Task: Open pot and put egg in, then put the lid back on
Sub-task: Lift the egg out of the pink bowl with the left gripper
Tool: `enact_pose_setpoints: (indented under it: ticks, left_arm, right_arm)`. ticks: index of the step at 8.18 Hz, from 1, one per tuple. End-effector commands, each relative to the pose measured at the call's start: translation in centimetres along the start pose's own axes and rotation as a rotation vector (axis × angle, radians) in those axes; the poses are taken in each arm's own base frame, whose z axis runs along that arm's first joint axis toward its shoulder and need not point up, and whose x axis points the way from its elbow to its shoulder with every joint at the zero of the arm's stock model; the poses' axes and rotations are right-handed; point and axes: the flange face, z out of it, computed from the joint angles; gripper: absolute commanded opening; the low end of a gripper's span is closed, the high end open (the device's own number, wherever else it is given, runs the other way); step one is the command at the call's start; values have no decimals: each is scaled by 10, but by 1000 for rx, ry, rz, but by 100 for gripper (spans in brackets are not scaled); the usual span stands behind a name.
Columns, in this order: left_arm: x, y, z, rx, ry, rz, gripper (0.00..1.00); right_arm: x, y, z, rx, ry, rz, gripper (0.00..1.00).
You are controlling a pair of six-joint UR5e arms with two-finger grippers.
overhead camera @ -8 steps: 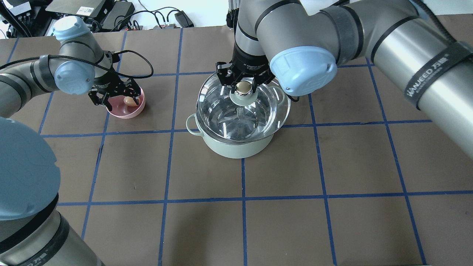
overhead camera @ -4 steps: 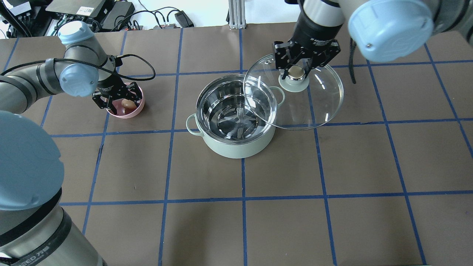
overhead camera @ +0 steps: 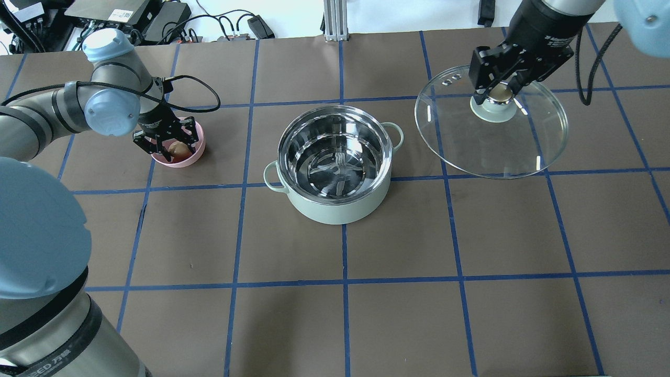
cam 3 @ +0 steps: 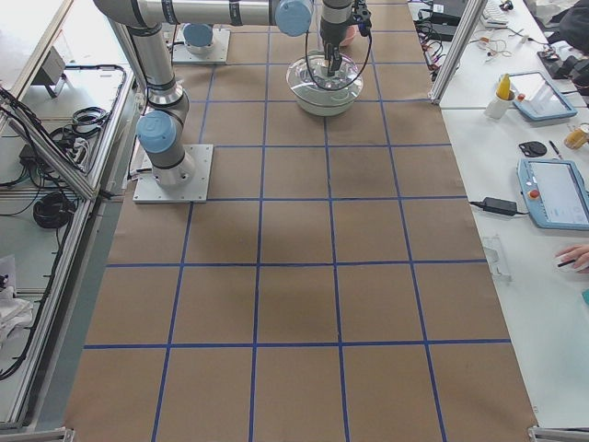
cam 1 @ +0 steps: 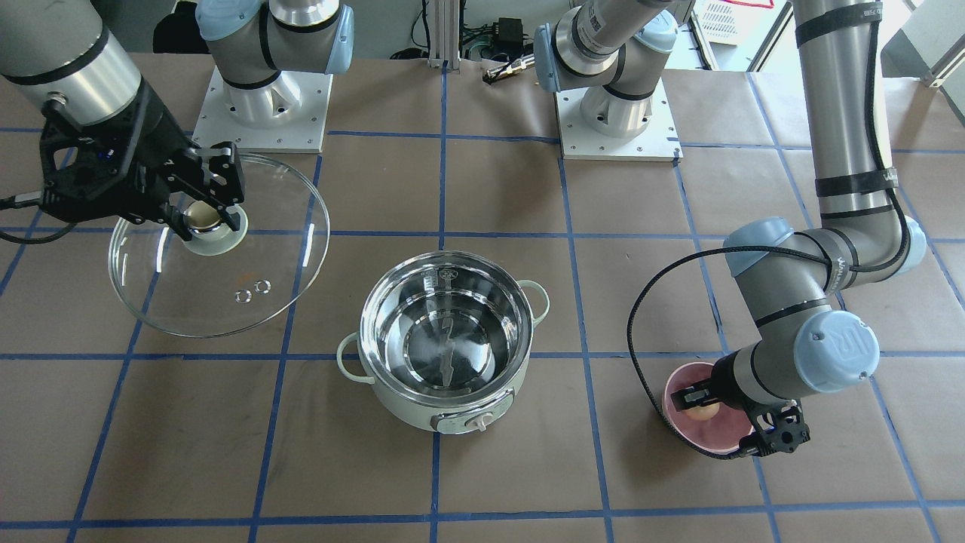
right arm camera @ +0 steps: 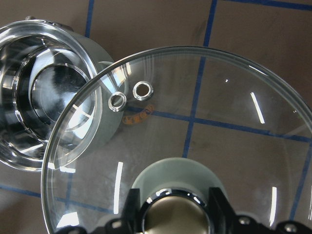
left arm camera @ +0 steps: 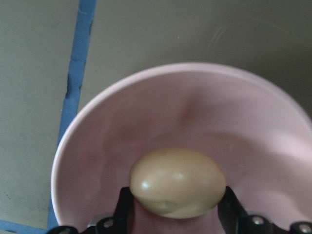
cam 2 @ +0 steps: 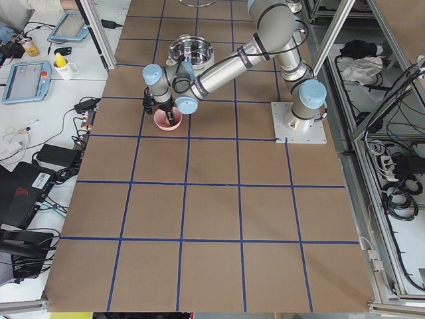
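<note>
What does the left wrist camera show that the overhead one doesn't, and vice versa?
Only the left wrist view: fingers touching both sides of the egg, close up. Only the overhead: the open pot, and the right end effector holding the lid aside. Both: the left end effector at the egg in the pink bowl.

A robotics lab is showing here: a blue-taped grid (overhead camera: 345, 281) is covering the table (overhead camera: 398, 324), teach pendants (cam 3: 550, 193) are lying on a side bench (cam 3: 497, 276), cables (cam 2: 397, 203) are trailing around aluminium framing (overhead camera: 331, 21).
</note>
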Motion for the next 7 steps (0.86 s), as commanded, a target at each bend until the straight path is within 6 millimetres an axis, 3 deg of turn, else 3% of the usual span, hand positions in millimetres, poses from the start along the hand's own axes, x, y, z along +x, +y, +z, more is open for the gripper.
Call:
enact_pose_setpoints:
  ticks: [1, 4, 5, 7]
  left_arm:
    - [0, -4, -20, -5, -3, -6, 24]
    - [10, 7, -105, -9, -4, 11, 24]
    - [32, 24, -144, -27, 1, 44, 24]
    - [120, 78, -194, 30, 17, 124, 24]
  right_arm:
    - [61, 15, -16, -11, 22, -18, 0]
    - [82, 23, -25, -7, 48, -22, 0]
    - [82, 23, -24, -10, 47, -22, 0]
    - [82, 24, -24, -15, 44, -21, 0]
